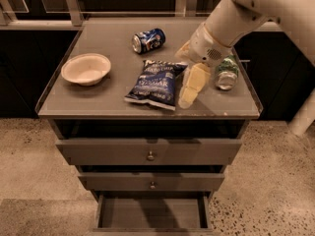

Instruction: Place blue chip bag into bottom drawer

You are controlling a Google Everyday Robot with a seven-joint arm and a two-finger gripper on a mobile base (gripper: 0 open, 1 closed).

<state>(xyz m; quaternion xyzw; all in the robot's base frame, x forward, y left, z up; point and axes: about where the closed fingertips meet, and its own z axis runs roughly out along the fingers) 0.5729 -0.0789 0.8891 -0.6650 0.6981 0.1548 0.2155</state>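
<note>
The blue chip bag (157, 83) lies flat on the cabinet top, near its front middle. My gripper (189, 90) hangs from the white arm just to the right of the bag, its cream fingers pointing down at the top's surface close to the bag's right edge. It holds nothing. The bottom drawer (151, 214) is pulled out at the foot of the cabinet, its flat grey floor bare.
A blue soda can (148, 40) lies on its side behind the bag. A white bowl (86, 69) stands at the left of the cabinet top (103, 102). A green can (227, 73) lies on its side at the right, behind my arm. Two knobbed drawers (150, 154) are shut.
</note>
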